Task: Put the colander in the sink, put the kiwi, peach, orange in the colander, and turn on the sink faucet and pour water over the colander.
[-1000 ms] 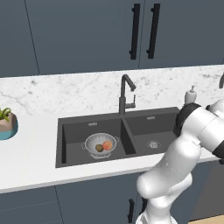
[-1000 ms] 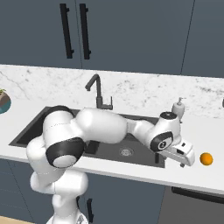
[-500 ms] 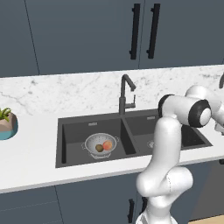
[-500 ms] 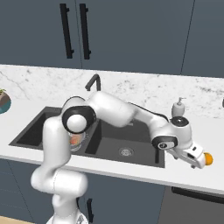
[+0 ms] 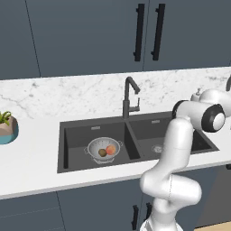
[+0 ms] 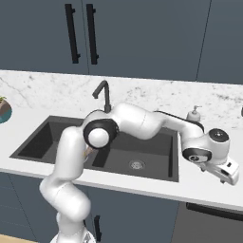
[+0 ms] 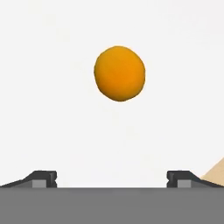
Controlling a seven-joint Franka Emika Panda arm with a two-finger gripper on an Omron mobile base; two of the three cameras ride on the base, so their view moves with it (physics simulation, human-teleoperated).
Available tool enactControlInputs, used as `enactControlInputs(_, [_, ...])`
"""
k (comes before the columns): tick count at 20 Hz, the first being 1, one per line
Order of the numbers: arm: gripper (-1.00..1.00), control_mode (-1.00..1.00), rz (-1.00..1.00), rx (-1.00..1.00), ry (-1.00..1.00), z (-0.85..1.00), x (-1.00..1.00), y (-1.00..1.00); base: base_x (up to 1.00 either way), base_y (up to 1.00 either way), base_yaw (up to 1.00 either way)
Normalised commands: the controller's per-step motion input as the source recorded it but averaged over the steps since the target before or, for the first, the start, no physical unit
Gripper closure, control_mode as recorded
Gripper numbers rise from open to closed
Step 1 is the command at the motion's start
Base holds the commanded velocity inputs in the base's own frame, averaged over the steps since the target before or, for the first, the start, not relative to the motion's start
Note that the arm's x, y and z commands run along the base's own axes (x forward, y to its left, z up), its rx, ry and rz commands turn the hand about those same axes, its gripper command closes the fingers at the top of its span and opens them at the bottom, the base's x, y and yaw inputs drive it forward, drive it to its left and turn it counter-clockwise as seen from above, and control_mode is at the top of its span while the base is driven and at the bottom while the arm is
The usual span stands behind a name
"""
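we hold the jaws wide open above the orange [image 7: 119, 73] on the table [image 7: 52, 109], probably lining up a grasp.

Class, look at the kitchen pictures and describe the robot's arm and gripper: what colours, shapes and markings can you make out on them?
The arm is a chain of smooth, rounded glossy white segments, with dark grey rings and round dark caps at the joints. No cables or lettering can be made out. It rises from a bulbous white base. The gripper sits on a boxy white hand and ends in two small dark, blocky finger tips.
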Motion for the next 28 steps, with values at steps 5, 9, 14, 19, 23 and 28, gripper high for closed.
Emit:
enactControlInputs(5, [-1.0,-1.0,0.0,0.0,0.05,0.01,0.36,-0.15,0.0,0.0,0.0])
enactControlInputs(9, [-1.0,-1.0,0.0,0.0,0.0,-0.03,0.35,-0.18,0.0,0.0,0.0])
enactControlInputs(14, [-1.0,-1.0,0.0,0.01,0.0,-0.16,0.26,-0.15,0.0,0.0,0.0])
enactControlInputs(19, [-1.0,-1.0,0.0,0.0,0.0,-0.24,0.21,-0.16,0.0,0.0,0.0])
enactControlInputs(23, [-1.0,-1.0,0.0,0.01,0.0,-0.24,0.26,-0.12,0.0,0.0,0.0])
enactControlInputs(28, [-1.0,-1.0,0.0,0.01,0.0,-0.2,0.22,-0.14,0.0,0.0,0.0])
